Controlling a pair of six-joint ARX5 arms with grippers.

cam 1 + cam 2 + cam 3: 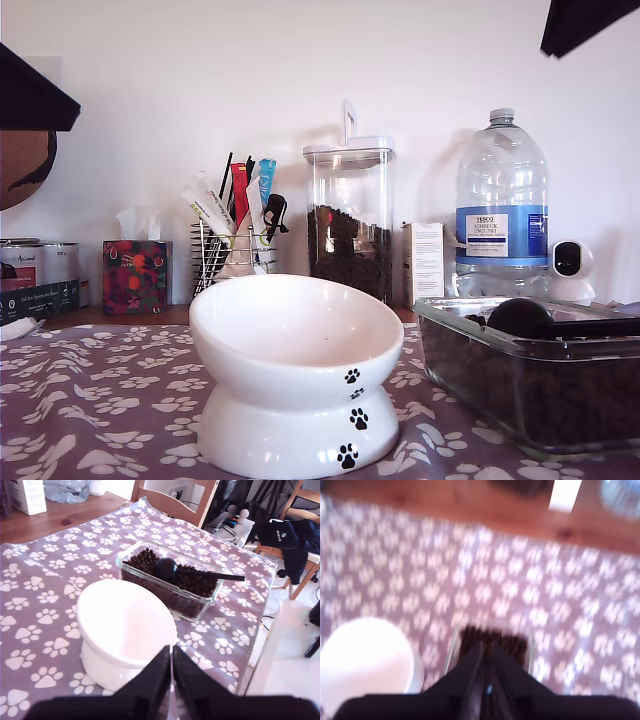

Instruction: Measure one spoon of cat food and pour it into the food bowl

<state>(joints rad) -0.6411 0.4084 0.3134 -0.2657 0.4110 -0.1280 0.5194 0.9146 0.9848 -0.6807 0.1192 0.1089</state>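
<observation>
Looking at the glossy white ceramic food bowl (296, 372) with its slanted rim, flared pedestal and small black paw prints, you have your landmark: it stands upright on the purple paw-print cloth (95, 400) that covers the tabletop, and its inside shows bare white. Just beside the bowl, toward the exterior view's right, sits the rectangular clear glass dish (530, 385), filled with the cat food (142, 560), small dark brown kibble pellets. The black plastic spoon (172, 569) lies in that dish, its rounded domed bowl resting on the pellets and its straight flat handle reaching out over the dish rim on the side away from the white bowl.

Behind the bowl you see a tall clear canister (349, 220) with a white lid, partly filled with dark kibble; a wire rack of utensils (235, 235) behind and toward the exterior view's left; a large clear water bottle (501, 205) behind the glass dish.

My first gripper (172, 667) hangs above the near side of the bowl, its black jaws together with nothing between them. My second gripper (486, 672) hangs above the glass dish; that view is blurred, yet the jaws appear pressed together and empty. Neither gripper touches the spoon.
</observation>
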